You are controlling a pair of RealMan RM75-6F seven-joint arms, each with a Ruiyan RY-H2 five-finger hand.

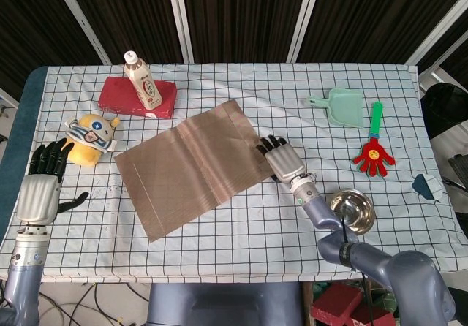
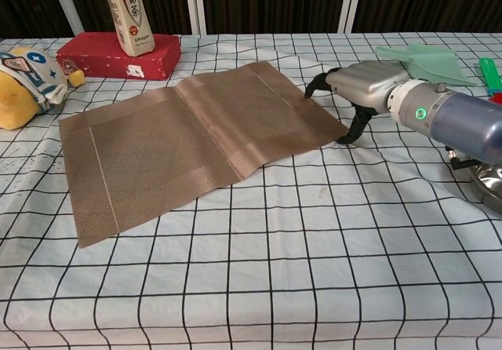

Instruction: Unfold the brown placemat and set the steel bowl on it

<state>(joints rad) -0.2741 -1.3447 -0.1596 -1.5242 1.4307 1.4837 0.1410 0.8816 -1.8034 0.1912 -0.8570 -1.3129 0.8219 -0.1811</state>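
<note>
The brown placemat [image 1: 191, 167] [image 2: 180, 146] lies unfolded and flat on the checked cloth, with a crease down its middle. My right hand [image 1: 284, 159] [image 2: 365, 83] is at the mat's right edge. Its fingers are spread and curved down, with the tips touching the edge and the thumb by the near right corner; it holds nothing. The steel bowl [image 1: 352, 210] [image 2: 490, 181] stands upright to the right of that forearm, off the mat. At the table's far left edge my left hand [image 1: 40, 187] is empty with its fingers apart, seen only in the head view.
A red box [image 1: 139, 96] [image 2: 121, 54] with a bottle [image 1: 142, 81] standing on it is behind the mat. A yellow plush toy [image 1: 91, 137] [image 2: 23, 83] sits left of the mat. At the right rear lie a green dustpan [image 1: 340, 108] [image 2: 420, 58] and a red hand-shaped clapper [image 1: 375, 150].
</note>
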